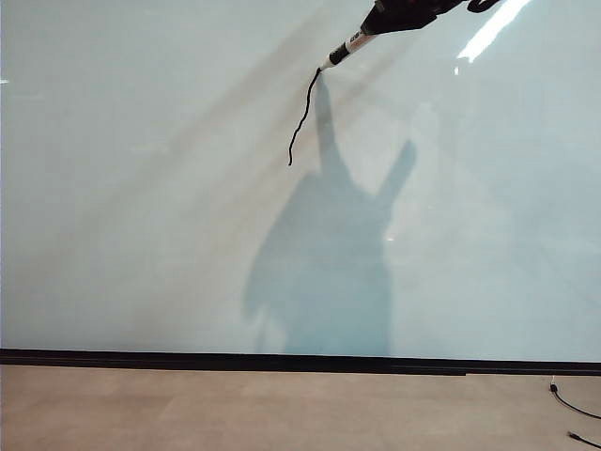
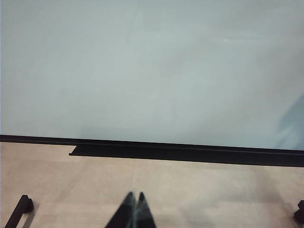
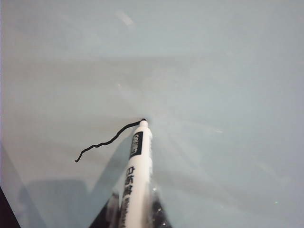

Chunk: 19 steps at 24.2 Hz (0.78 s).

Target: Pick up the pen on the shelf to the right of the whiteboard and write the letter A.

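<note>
My right gripper (image 1: 376, 26) reaches in from the upper right of the exterior view and is shut on the pen (image 1: 345, 50). In the right wrist view the white barrel of the pen (image 3: 135, 175) sticks out between the jaws of the right gripper (image 3: 134, 209). Its black tip touches the whiteboard (image 1: 141, 188) at the upper end of one wobbly black stroke (image 1: 302, 115), the only line of the letter A on the board. That stroke (image 3: 102, 142) trails away from the tip. My left gripper (image 2: 135, 195) hangs shut over the tan floor, holding nothing.
A thin black strip (image 1: 282, 361) edges the board's foot above the tan floor (image 1: 235, 409). A black shelf ledge (image 2: 190, 154) runs under the board. Black cable ends (image 1: 573, 406) lie at the floor's right. The arm's shadow (image 1: 329, 263) falls on the board.
</note>
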{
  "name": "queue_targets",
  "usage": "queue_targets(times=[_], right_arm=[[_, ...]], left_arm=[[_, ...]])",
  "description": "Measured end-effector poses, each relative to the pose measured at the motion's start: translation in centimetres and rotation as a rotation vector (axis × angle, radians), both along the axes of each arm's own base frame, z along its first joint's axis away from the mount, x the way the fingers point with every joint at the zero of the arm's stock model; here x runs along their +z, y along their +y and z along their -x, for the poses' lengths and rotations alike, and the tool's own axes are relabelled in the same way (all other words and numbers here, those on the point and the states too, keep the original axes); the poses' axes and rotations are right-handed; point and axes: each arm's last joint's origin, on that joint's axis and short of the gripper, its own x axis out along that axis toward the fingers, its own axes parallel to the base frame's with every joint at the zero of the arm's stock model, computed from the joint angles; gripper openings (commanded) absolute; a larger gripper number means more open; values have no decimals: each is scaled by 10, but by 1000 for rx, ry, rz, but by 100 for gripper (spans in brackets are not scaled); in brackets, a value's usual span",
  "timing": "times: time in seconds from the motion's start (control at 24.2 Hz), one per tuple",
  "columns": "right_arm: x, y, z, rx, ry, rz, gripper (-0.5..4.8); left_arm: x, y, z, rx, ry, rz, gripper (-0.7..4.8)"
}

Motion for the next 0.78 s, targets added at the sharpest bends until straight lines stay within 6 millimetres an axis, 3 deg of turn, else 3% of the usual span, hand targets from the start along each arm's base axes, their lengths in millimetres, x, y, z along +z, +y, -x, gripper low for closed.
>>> queue_targets(times=[0.33, 0.58, 0.78], right_arm=[[-1, -2, 5, 44, 30, 26, -6], [-12, -8, 57, 87, -15, -8, -6], [-24, -8, 71, 63, 1, -158, -6]], left_arm=[[0, 0, 0, 0, 0, 0, -5], [0, 0, 0, 0, 0, 0, -5], [0, 0, 0, 0, 0, 0, -4]])
